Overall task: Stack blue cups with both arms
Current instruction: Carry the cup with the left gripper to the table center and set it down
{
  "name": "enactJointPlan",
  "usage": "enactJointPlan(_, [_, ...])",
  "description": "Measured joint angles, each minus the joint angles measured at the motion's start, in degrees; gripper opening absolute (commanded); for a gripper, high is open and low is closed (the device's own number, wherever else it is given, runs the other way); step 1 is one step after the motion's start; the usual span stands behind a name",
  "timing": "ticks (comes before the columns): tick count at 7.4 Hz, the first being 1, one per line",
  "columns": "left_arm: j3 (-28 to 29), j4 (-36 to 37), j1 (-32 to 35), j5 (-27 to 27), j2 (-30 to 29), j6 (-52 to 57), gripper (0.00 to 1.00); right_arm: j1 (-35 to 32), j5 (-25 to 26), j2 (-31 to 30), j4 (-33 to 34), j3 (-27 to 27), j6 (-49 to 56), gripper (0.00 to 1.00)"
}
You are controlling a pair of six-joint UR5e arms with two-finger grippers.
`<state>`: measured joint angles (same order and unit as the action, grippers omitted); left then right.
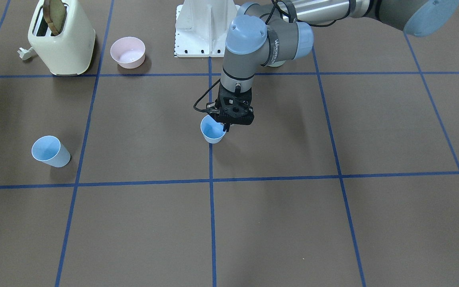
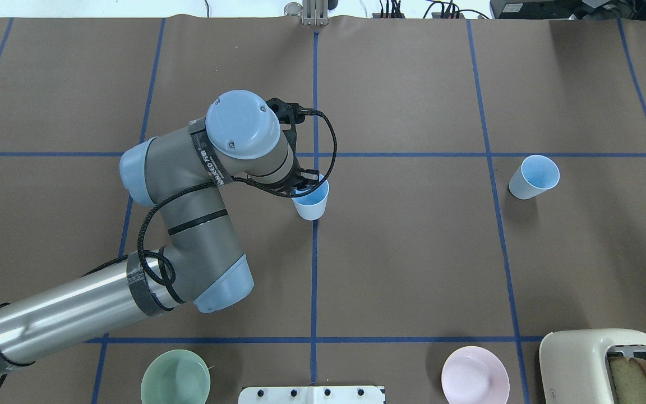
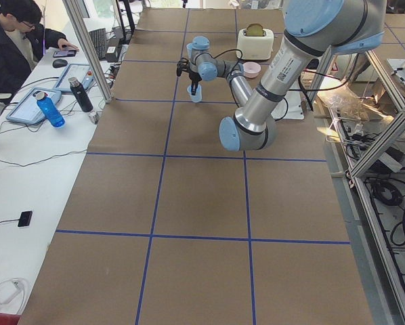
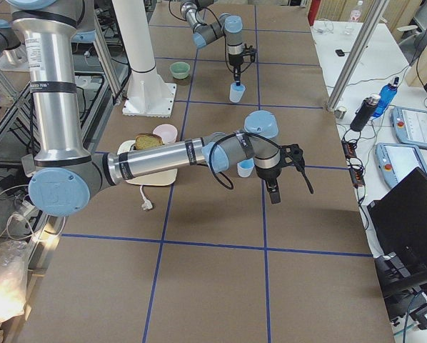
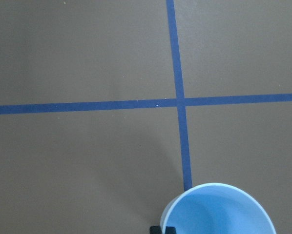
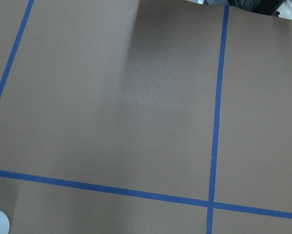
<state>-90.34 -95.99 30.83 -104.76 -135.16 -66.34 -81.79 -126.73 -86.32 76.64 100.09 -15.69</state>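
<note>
One blue cup stands upright at the table's middle, on the centre tape line; it also shows in the overhead view. My left gripper points straight down, shut on that cup's rim wall. The left wrist view shows the cup's mouth and a black fingertip at its rim. I cannot tell whether the cup touches the table. The second blue cup stands alone on my right side. My right gripper shows only in the exterior right view, beside that cup; I cannot tell whether it is open or shut.
A cream toaster with toast and a pink bowl stand near my base on the right side. A pale-green bowl sits near the base on the left. The white pedestal is between them. A person sits beyond the far edge.
</note>
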Motion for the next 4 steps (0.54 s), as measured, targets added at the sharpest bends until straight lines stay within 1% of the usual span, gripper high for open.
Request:
enactJointPlan(1, [0.2,-0.1,-0.6,0.7,-0.1,0.0,0.12,0.0,0.0,0.0,0.0,0.0,0.0,1.0])
enactJointPlan(2, [0.5,-0.1,-0.9,1.1,-0.3,0.1,0.22,0.0,0.0,0.0,0.0,0.0,0.0,1.0])
enactJointPlan(3, [0.6,-0.2,-1.2,1.3,-0.3,0.3,0.34,0.0,0.0,0.0,0.0,0.0,0.0,1.0])
enactJointPlan(4, [0.8,-0.2,-1.4,1.4,-0.3,0.4,0.7,0.0,0.0,0.0,0.0,0.0,0.0,1.0])
